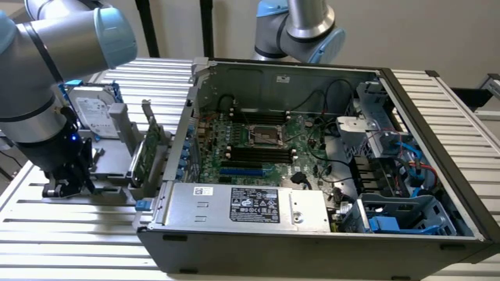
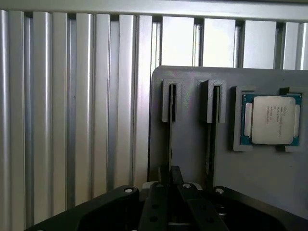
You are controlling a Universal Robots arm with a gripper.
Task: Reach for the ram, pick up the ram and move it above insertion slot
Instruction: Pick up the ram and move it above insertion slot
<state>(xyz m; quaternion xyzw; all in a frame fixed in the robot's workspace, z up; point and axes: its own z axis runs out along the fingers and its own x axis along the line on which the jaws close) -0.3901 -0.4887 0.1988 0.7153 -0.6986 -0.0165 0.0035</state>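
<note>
gripper down at the ram's holder slot

your gripper point(image 1: 67, 181) sits low at the grey holder point(image 2: 192, 96) on the slatted surface point(image 2: 72, 120), to the exterior view's left of the open computer case point(image 1: 312, 246). it's closed, but i can't tell whether it has hold of anything. the ram point(image 2: 171, 139) looks to be the thin dark edge standing in the holder slot, right in line with the gripper. expect it light, stiff, thin and fragile: take it across the flat faces near the top edge, gentle squeeze, no twisting. writing now: the processor point(image 2: 271, 119) lid carries print too small to read, and so do the hard drive point(image 1: 95, 114) label and the power supply point(image 1: 250, 205) sticker.
</note>
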